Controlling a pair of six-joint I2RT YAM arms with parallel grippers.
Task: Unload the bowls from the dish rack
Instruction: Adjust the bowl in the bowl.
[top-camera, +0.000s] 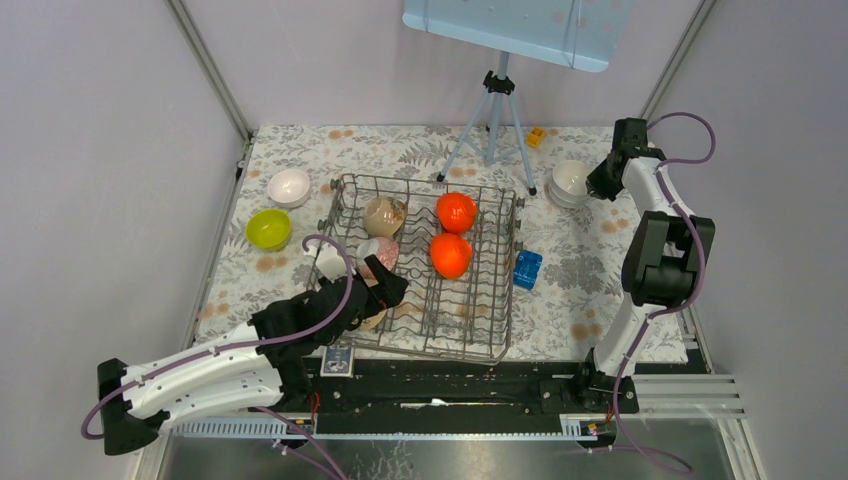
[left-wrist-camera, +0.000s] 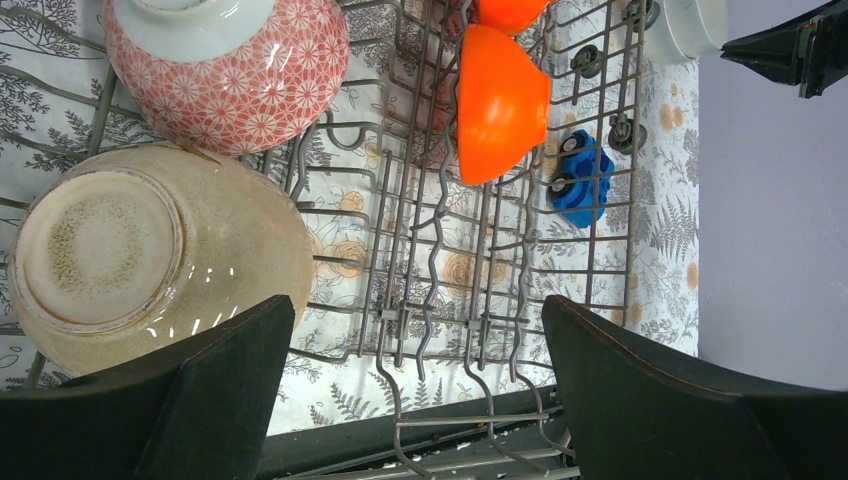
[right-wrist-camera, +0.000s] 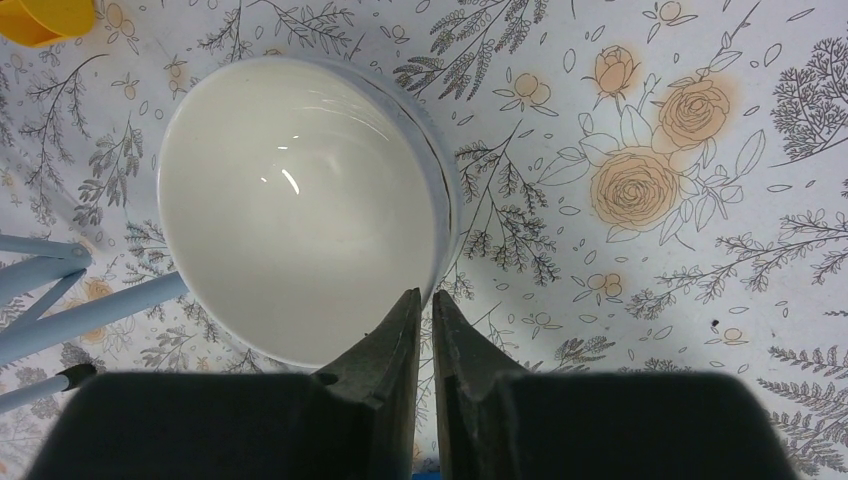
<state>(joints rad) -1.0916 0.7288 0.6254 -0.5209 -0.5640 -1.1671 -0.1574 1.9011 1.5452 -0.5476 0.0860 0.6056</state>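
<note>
The grey wire dish rack (top-camera: 470, 300) stands mid-table. It holds two orange-red bowls (top-camera: 456, 211) (top-camera: 450, 254), a beige bowl (top-camera: 384, 214) and a pink patterned bowl (top-camera: 378, 254). My left gripper (top-camera: 390, 290) hangs open over the rack's near left part. In the left wrist view the open gripper (left-wrist-camera: 417, 305) has a beige bowl (left-wrist-camera: 150, 255) lying on its side against its left finger (left-wrist-camera: 215, 390). My right gripper (top-camera: 598, 185) is at the far right. There its fingers (right-wrist-camera: 432, 292) pinch the rim of a white bowl (right-wrist-camera: 300, 200) that sits stacked in another white bowl.
A white bowl (top-camera: 290, 186) and a lime-yellow bowl (top-camera: 268, 228) sit left of the rack. A small blue block (top-camera: 527, 268) lies right of it. A grey tripod (top-camera: 492, 120) and a yellow block (top-camera: 536, 136) stand behind. Walls close in on both sides.
</note>
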